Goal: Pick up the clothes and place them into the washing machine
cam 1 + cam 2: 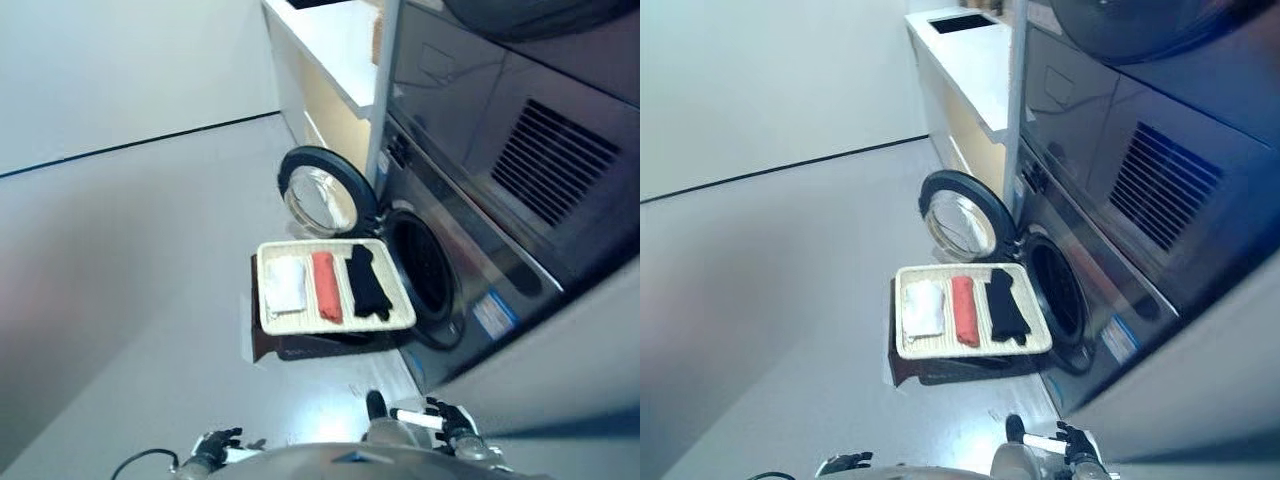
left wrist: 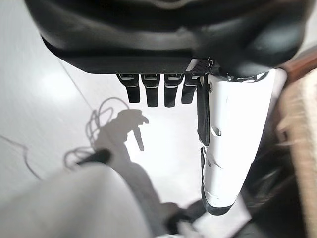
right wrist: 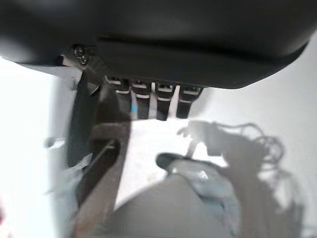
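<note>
1. Hands first: the left robot hand hangs low at the robot's side, fingers straight and relaxed, nothing in it. The right robot hand is the same deal, loose fingers over bare floor, holding nothing.
2. Clothes are all sitting in the cream basket: a white piece, a red piece and a black piece, side by side, untouched.
3. Basket rests on a dark stand, right in front of the washing machine, whose round door is swung open.
4. Head views show the whole setup, with a white counter beyond the machine; wrist views only catch fingers and floor, plus a blurry basket edge in the left one.
</note>
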You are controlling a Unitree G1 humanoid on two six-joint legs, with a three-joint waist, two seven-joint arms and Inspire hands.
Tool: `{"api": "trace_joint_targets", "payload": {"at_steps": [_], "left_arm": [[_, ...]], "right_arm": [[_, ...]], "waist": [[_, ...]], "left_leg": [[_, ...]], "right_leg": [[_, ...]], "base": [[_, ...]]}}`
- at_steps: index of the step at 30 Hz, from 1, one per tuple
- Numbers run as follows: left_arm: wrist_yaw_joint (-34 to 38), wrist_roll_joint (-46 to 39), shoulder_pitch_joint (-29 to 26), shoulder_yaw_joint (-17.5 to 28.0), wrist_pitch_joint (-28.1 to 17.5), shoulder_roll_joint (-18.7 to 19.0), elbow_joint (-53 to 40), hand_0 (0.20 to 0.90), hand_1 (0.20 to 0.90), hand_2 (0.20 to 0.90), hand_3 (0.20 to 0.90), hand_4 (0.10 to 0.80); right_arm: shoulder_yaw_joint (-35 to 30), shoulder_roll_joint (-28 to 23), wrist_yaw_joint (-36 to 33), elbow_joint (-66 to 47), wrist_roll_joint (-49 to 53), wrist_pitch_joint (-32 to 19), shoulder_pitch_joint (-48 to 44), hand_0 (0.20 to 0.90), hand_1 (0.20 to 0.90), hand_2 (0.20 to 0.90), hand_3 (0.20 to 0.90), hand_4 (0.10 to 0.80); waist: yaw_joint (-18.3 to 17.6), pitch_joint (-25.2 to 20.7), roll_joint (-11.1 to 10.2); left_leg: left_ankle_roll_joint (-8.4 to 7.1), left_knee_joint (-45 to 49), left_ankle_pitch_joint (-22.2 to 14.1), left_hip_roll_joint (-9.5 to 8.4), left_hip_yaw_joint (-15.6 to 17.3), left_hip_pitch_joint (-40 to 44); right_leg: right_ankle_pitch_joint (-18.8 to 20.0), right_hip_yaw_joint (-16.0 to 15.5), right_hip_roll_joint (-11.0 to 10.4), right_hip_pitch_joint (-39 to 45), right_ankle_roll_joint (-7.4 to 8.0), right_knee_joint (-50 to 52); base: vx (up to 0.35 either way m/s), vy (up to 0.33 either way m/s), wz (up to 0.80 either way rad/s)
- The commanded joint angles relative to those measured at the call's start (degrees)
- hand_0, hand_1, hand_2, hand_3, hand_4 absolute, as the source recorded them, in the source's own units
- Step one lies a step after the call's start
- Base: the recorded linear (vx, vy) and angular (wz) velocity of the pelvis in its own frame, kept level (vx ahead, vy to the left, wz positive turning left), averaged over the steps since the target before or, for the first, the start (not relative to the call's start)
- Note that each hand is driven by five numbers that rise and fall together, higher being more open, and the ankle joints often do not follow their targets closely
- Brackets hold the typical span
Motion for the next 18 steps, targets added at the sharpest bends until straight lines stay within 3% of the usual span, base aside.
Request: {"api": "trace_joint_targets", "payload": {"at_steps": [1,4,8,10,13,16,18], "left_arm": [[1.39,-2.26,-4.29,-1.99,-3.50,0.35,-5.04,0.900,0.900,0.900,0.900,0.800],[1.89,-3.10,-5.18,-2.30,-4.28,0.41,-7.59,0.900,0.900,0.900,0.900,0.800],[2.76,-2.43,-5.54,-2.32,-4.06,0.60,-6.93,0.900,0.900,0.900,0.900,0.800],[2.85,-1.81,-5.58,-1.84,-3.82,1.22,-5.63,0.900,0.900,0.900,0.900,0.800],[3.06,-1.96,-4.57,0.54,-3.34,1.93,-2.70,0.900,0.900,0.900,0.900,0.800],[3.60,-1.98,-3.89,2.19,-3.31,3.19,-0.84,0.900,0.900,0.900,0.900,0.800],[3.79,-1.37,-3.74,2.18,-3.19,3.89,0.08,0.900,0.900,0.900,0.900,0.800]], "right_arm": [[2.02,-3.48,-3.53,2.89,1.74,0.16,2.94,0.900,0.900,0.900,0.900,0.800],[3.84,-3.47,-4.03,1.23,2.33,-0.26,0.53,0.900,0.900,0.900,0.900,0.800],[6.04,-3.73,-4.15,0.31,2.62,-0.24,-3.27,0.900,0.900,0.900,0.900,0.800],[7.30,-3.84,-3.95,0.07,2.43,-0.27,-4.26,0.900,0.900,0.900,0.900,0.800],[8.27,-4.07,-3.70,-0.87,1.75,-0.71,-2.81,0.900,0.900,0.900,0.900,0.800],[8.87,-4.18,-3.72,-3.79,2.14,-1.47,-2.07,0.900,0.900,0.900,0.900,0.800],[9.48,-3.98,-3.63,-4.85,2.31,-1.56,-1.60,0.900,0.900,0.900,0.900,0.800]], "waist": [[-0.33,0.49,-2.10],[1.32,1.32,-3.13],[4.24,1.77,-4.98],[5.85,2.49,-5.95],[7.66,3.26,-6.19],[9.58,3.69,-5.20],[10.27,3.87,-4.73]], "left_leg": [[1.22,11.74,14.01,1.04,-3.73,-0.76],[1.14,17.59,17.61,1.40,-2.17,-3.21],[1.82,14.72,15.47,-0.18,-0.29,-10.73],[1.89,11.22,13.95,-1.00,0.63,-14.96],[0.82,0.67,13.07,-1.57,0.50,-17.32],[-0.15,-9.43,17.75,-1.41,-3.32,-19.48],[-0.84,-14.21,19.35,-0.68,-3.21,-20.88]], "right_leg": [[1.98,2.78,1.18,3.45,-1.66,-7.35],[0.12,2.88,2.53,7.55,-3.37,-8.30],[-2.18,3.83,2.53,11.15,-3.41,-8.57],[-3.60,4.20,2.60,13.30,-2.92,-8.74],[-5.43,5.22,2.72,16.88,-1.54,-9.53],[-7.58,7.93,3.47,20.06,-0.71,-9.97],[-9.70,9.79,3.34,22.29,-0.15,-9.88]], "base": [[0.211,-0.326,0.05],[0.198,-0.256,-0.11],[0.196,-0.109,-0.04],[0.213,-0.051,0.05],[0.248,0.021,-0.25],[0.265,0.083,-0.49],[0.284,0.130,-0.61]]}}
